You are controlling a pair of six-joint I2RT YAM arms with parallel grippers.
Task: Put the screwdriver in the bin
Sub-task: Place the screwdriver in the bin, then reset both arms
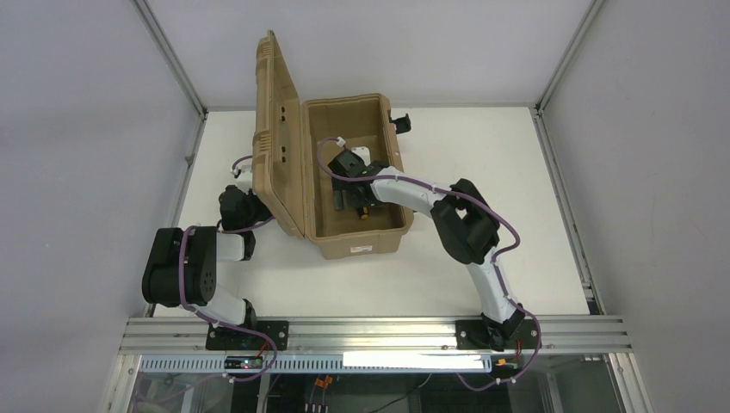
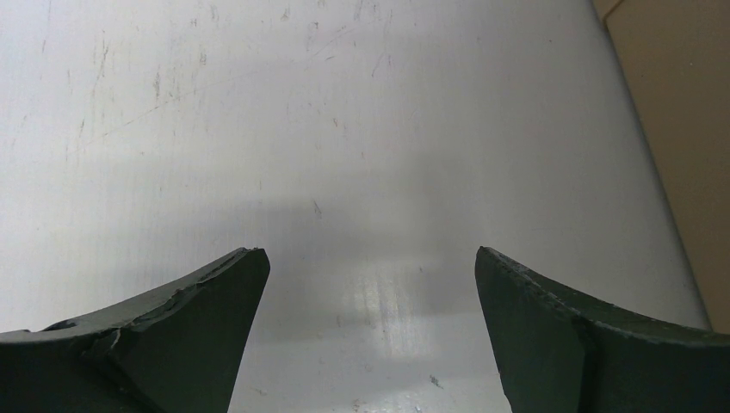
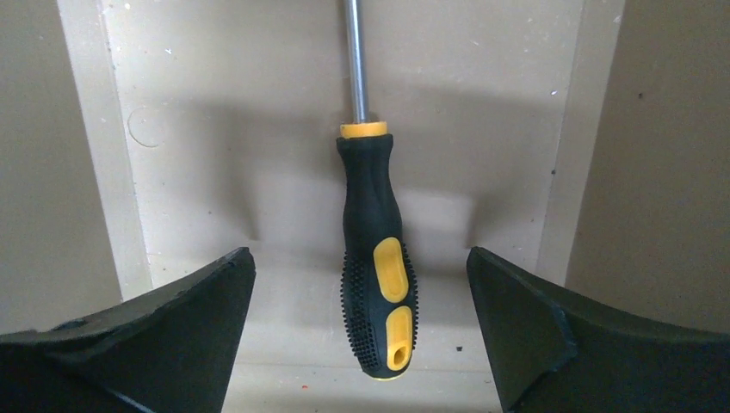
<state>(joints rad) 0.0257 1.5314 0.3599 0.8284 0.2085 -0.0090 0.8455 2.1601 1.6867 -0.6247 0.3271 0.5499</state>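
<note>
While the white table (image 1: 482, 258) is carrying everything, the tan bin (image 1: 320, 155) is sitting on its left half with the lid (image 1: 280, 155) standing up along the left side. The right arm is reaching from the near right over the bin's rim, and the right gripper (image 1: 353, 200) is hanging inside the near part of the cavity. The left arm is folding back at the table's left edge, its wrist partly hidden behind the lid.

The screwdriver (image 3: 376, 284) is lying inside the bin, its black-and-yellow handle between the right gripper's fingers (image 3: 172, 335) and touching neither, its silver shaft pointing away from them. Those jaws are standing wide apart, gripping nothing.

The left gripper (image 2: 371, 251) is hovering over bare table with its jaws also wide apart, a strip of tan bin showing at the right edge of its view.

The top view is showing the whole bin and both arms, but only an orange speck of the tool under the right gripper; the right wrist view alone is showing the handle clearly.
</note>
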